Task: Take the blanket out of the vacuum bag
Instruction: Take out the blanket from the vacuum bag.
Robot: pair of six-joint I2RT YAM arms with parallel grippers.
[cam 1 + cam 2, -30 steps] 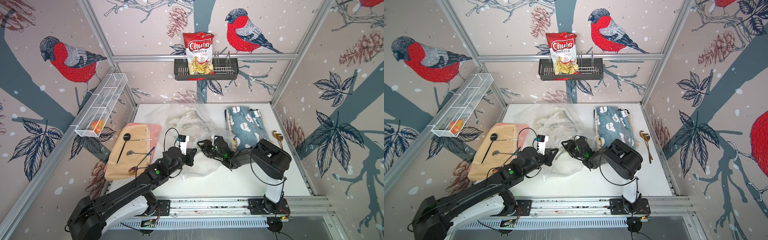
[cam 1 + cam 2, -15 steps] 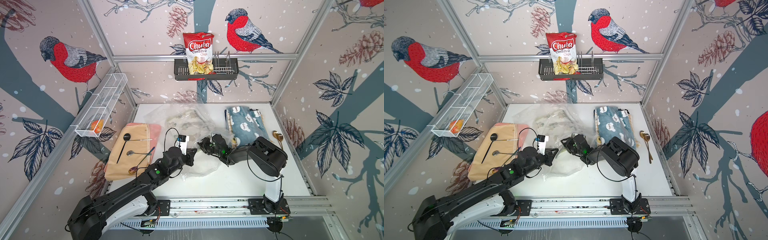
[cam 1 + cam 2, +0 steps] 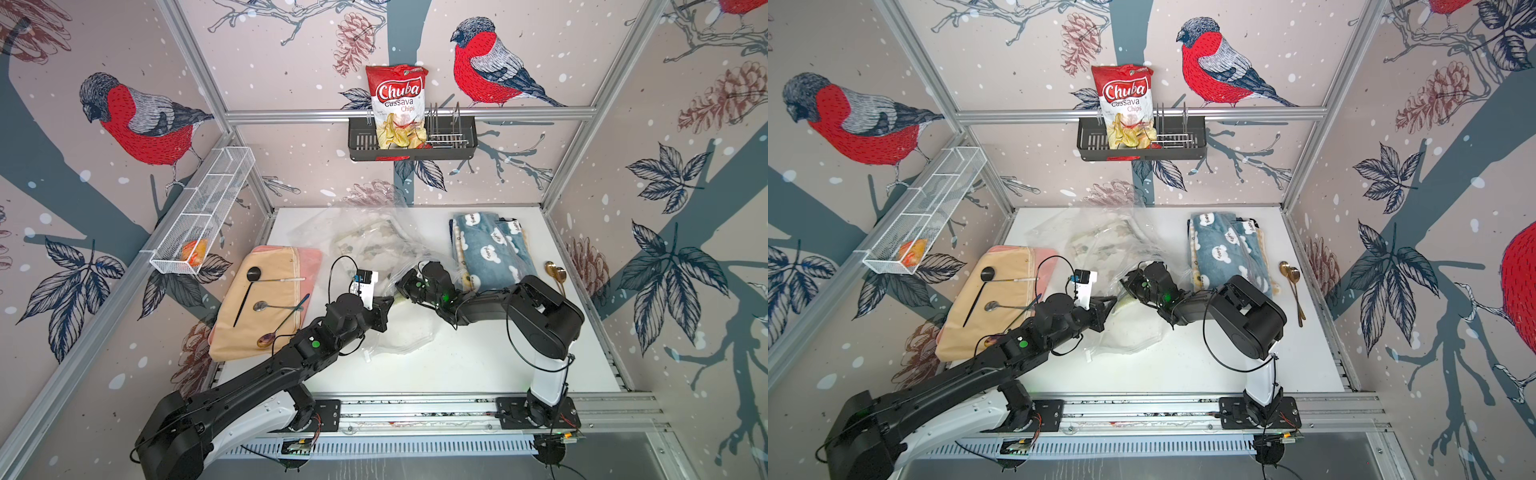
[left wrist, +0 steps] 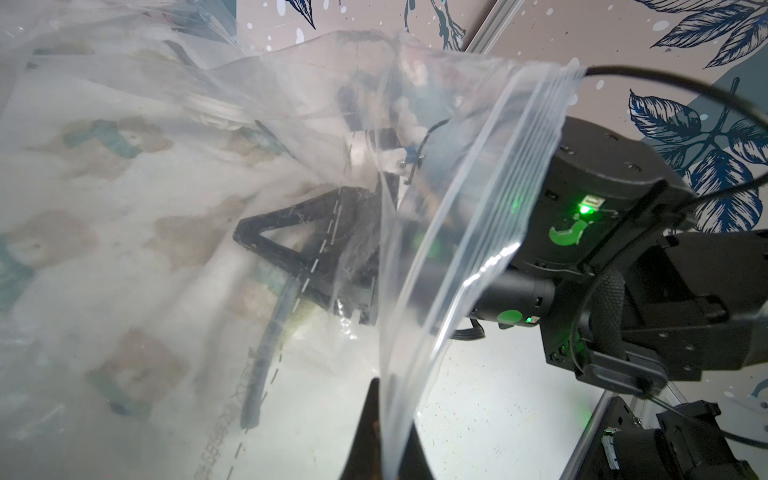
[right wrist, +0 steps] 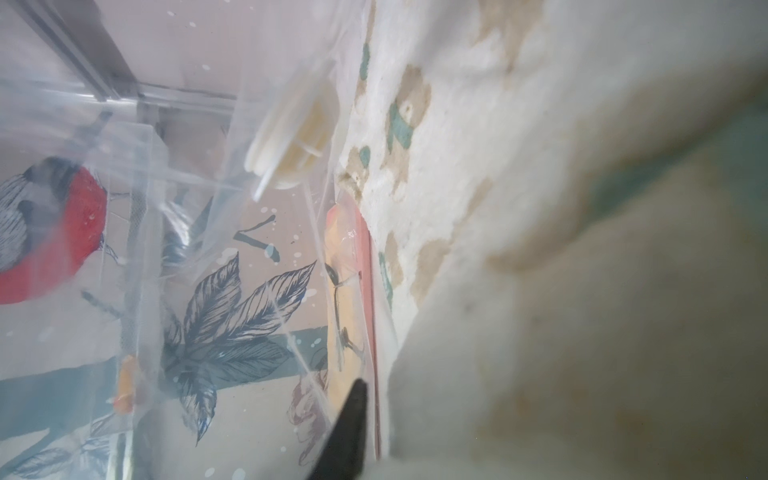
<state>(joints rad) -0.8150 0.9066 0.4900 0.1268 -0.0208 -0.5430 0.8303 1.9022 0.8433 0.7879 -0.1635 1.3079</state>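
Clear crinkly plastic of the vacuum bag (image 3: 374, 245) is lying mid-surface (image 3: 478, 357), the cream patterned blanket (image 4: 104, 199) inside. The left end effector (image 4: 380, 419) is clenching the zip-seal edge (image 4: 478, 232), holding the mouth open. The right end effector (image 4: 266, 245) is reaching inside against the blanket; whether it is gripping cannot be told. Next likely: clamp fabric, draw outward.

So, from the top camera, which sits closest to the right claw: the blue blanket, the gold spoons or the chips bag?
From the right gripper:
1. Blue blanket, just beyond its arm.
2. Gold spoons, by the right wall.
3. Chips bag, up in the back wall rack.
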